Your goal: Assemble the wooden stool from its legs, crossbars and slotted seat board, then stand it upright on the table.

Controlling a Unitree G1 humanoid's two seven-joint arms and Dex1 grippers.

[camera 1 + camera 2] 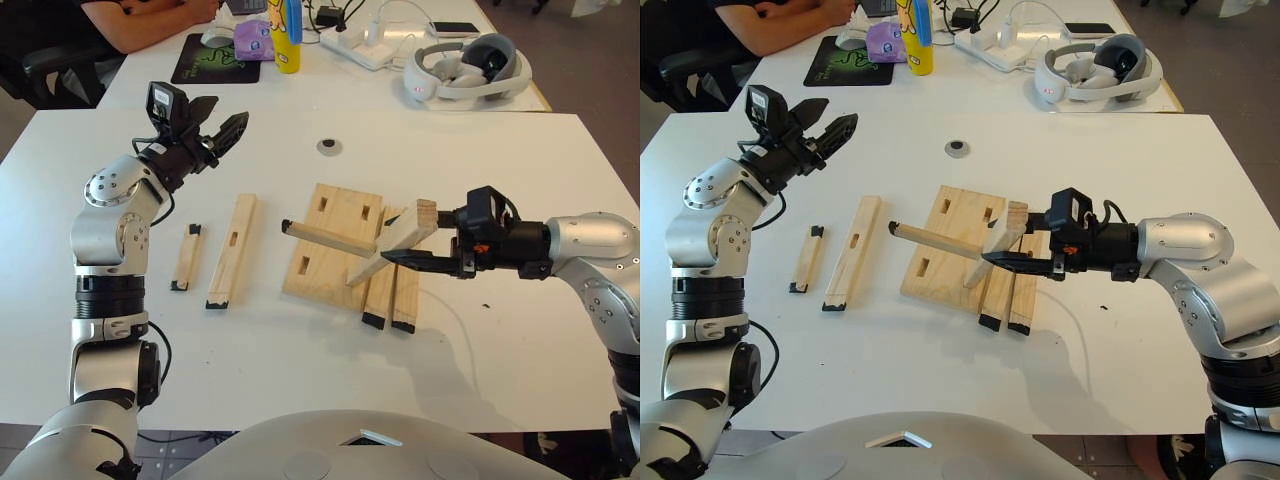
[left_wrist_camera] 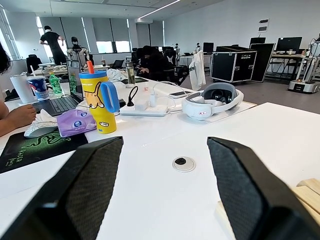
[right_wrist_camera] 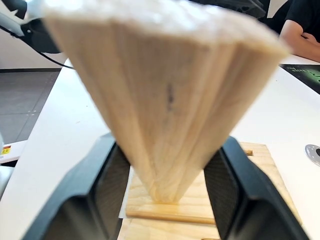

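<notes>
the left arm (image 1: 108,235) and right arm (image 1: 592,248) are made of rounded silver-grey shells split by black bands, with round joint caps dotted with small dark screw holes. the left hand (image 1: 228,112) and right hand (image 1: 398,250) each have two broad black fingers (image 2: 85,195), wedge-shaped and finely textured on the inner face. just behind the left hand sits a boxy black camera block with a pale label, while just behind the right hand a black housing carries an orange mark and thin looping black cables.
</notes>
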